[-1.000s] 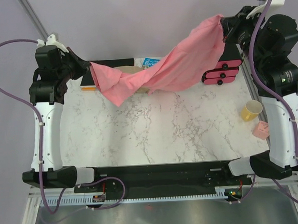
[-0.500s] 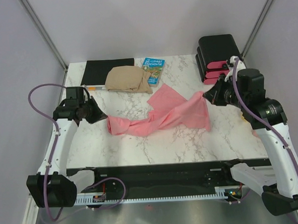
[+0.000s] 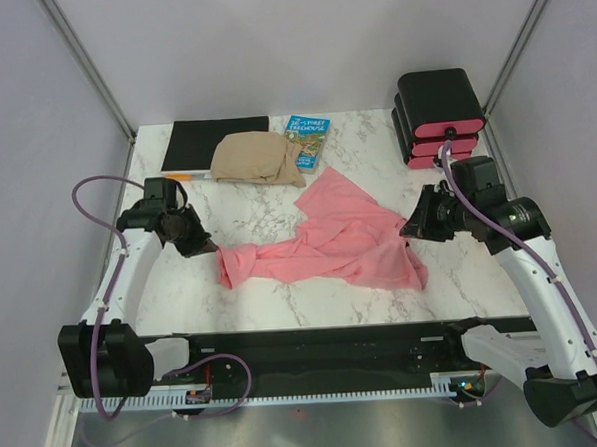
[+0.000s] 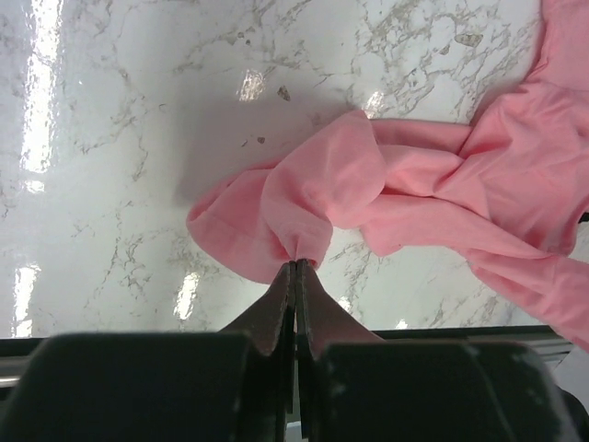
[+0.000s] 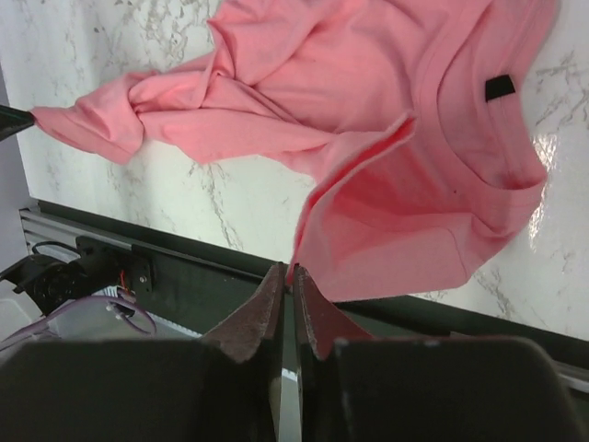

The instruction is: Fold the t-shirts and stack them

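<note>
Salmon-pink t-shirt (image 3: 331,240) crumpled, twisted, neck label (image 5: 500,88) showing; left tool (image 4: 294,264) clamps end; right tool (image 5: 287,269): cannot tell.

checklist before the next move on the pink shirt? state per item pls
1. Left fingers pinching the t-shirt: ok, shut on a bunched end.
2. Right fingers holding the t-shirt: cannot tell; the cloth edge reaches the tips, and the fingers are nearly together.
3. T-shirt spread flat: not ok, twisted and bunched along its middle.
4. T-shirt wholly on the table: not ok, the gripped end is held up.
5. Neck label findable: ok, facing up near the collar.
</note>
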